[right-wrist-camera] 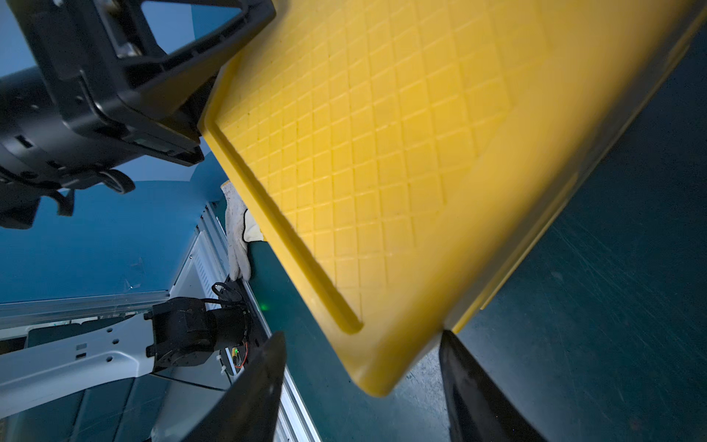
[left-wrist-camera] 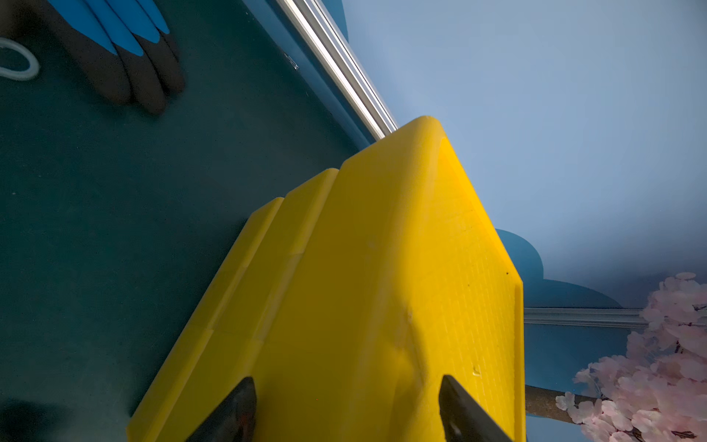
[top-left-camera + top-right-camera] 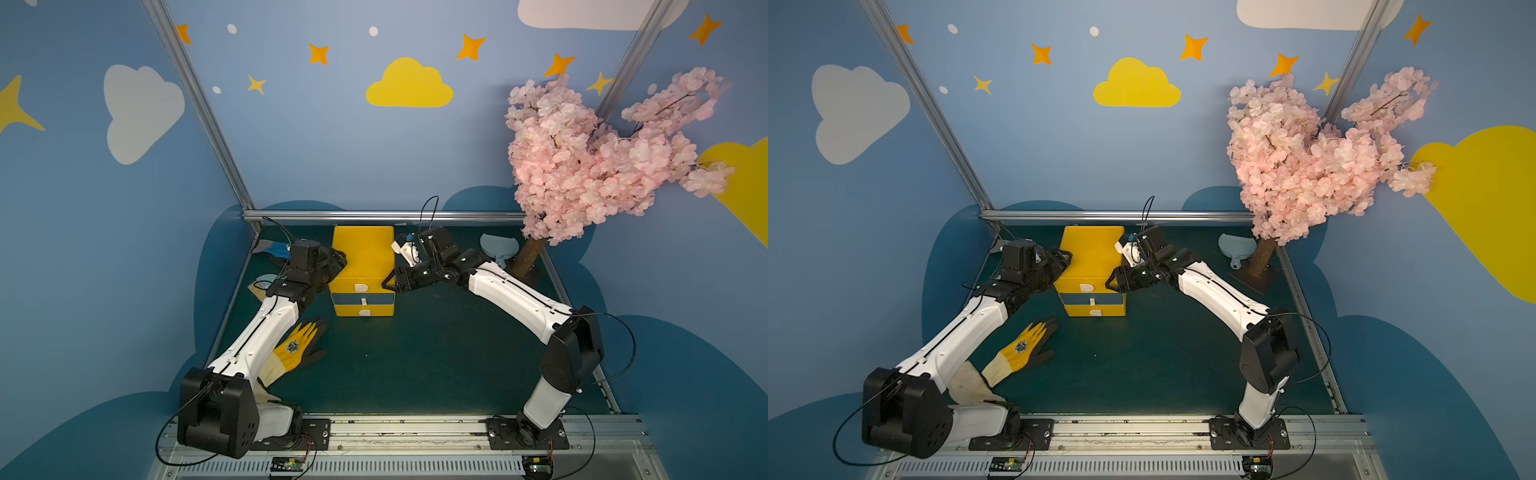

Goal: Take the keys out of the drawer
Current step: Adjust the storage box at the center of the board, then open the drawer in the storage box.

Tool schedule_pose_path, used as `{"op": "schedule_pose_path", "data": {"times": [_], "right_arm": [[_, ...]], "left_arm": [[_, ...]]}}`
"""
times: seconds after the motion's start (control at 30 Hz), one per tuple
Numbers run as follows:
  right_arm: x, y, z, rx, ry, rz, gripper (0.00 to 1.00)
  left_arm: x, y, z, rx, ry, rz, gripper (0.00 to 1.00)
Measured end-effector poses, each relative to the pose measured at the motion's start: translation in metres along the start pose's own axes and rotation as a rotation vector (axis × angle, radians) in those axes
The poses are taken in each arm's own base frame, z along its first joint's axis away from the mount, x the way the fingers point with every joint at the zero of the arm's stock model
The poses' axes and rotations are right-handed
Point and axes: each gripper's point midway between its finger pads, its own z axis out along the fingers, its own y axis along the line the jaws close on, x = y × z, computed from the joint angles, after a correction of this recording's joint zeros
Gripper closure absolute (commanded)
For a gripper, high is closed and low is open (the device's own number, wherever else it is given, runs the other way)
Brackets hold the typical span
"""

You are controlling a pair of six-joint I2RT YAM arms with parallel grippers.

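I can't see the keys; all three drawers of the yellow drawer box [image 3: 363, 253] on the desk [image 3: 436, 353] look pushed in. My left fingers [image 3: 338, 259] stand wide astride its upper left edge, and my right fingers [image 3: 388, 284] spread wide around its front right top corner. I can't tell whether either touches the box.

A yellow drawer cabinet [image 2: 375, 275] is filling the middle of the view, its top showing a fine grid pattern. The left pincer [image 2: 348, 417] is pointing at it, its dark fingers [image 2: 237, 413] standing wide apart on either side of the cabinet's upper edge; contact is unclear. A blue-and-black glove [image 2: 126, 57] is lying on the dark green table [image 2: 114, 191] near a white cord loop [image 2: 23, 69]. An aluminium rail [image 2: 336, 72] is running along the pale blue wall [image 2: 535, 114], and pink blossoms [image 2: 658, 363] are showing beyond the cabinet.
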Motion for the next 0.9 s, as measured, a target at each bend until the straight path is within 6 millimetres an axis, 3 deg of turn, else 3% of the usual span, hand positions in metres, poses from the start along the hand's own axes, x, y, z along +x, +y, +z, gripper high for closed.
{"op": "schedule_pose_path", "data": {"times": [0.13,0.27,0.37,0.43,0.57,0.77,0.9], "right_arm": [[-0.005,0.012,-0.009,0.037,-0.001,0.002,0.36],[-0.030,0.033,-0.037,0.063,-0.070,-0.022,0.37],[-0.044,0.045,-0.059,0.086,-0.119,-0.023,0.37],[-0.049,0.049,-0.068,0.099,-0.132,-0.012,0.37],[-0.056,0.052,-0.072,0.111,-0.129,0.010,0.47],[-0.077,0.041,-0.044,0.150,-0.085,0.042,0.55],[-0.083,0.030,-0.026,0.179,-0.048,0.060,0.63]], "left_arm": [[-0.006,-0.006,-0.038,0.010,-0.056,0.001,0.26],[-0.018,-0.013,-0.093,0.052,-0.161,-0.020,0.28],[-0.016,-0.010,-0.115,0.054,-0.174,-0.041,0.31],[-0.007,-0.005,-0.119,0.041,-0.138,-0.056,0.33],[0.027,0.001,-0.118,0.013,-0.010,-0.077,0.37],[0.069,0.000,-0.120,-0.001,0.147,-0.120,0.40],[0.085,-0.001,-0.105,-0.031,0.220,-0.174,0.40]]}}
